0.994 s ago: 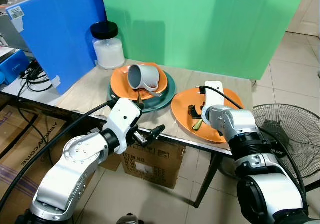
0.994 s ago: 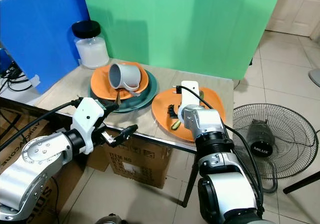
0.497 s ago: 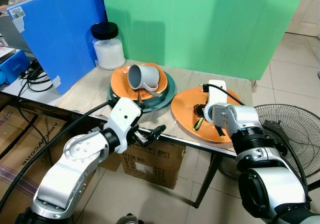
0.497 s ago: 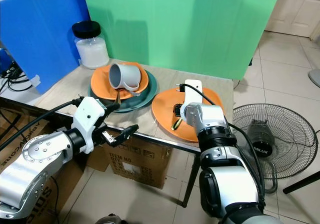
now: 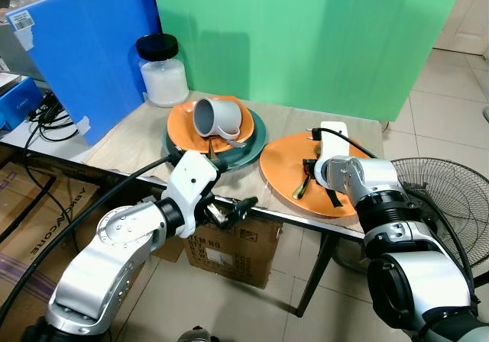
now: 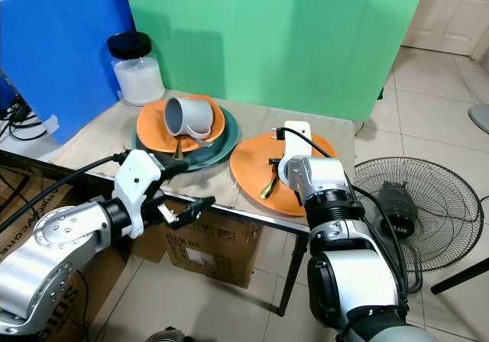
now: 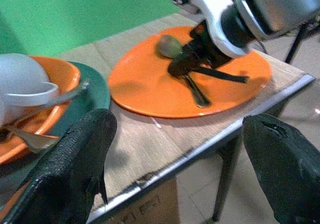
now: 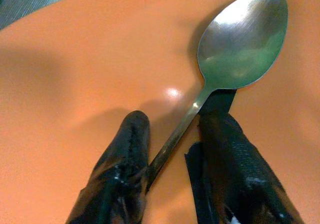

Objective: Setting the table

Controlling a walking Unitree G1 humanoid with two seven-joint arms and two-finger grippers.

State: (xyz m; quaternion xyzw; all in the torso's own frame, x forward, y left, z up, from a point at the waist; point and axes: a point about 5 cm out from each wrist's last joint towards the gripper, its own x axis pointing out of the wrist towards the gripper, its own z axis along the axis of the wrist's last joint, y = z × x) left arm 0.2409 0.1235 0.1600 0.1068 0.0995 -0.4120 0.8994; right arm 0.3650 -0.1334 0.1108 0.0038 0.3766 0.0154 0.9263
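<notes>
- Right wrist view: the spoon [image 8: 220, 84] lies flat on the large orange plate [image 8: 75, 59], its handle between the right gripper [image 8: 170, 154]'s two barely parted fingers, bowl pointing toward 1 o'clock.
- A second ago the spoon already lay at the plate's 9 o'clock side; now it still rests there, so the pick-up seems not yet done.
- At the table's near edge, the left gripper [image 5: 229, 208] stays spread wide and empty.
- At the plate's 10 o'clock, a tipped grey mug [image 5: 218, 117] sits on stacked plates [image 5: 256, 140].
</notes>
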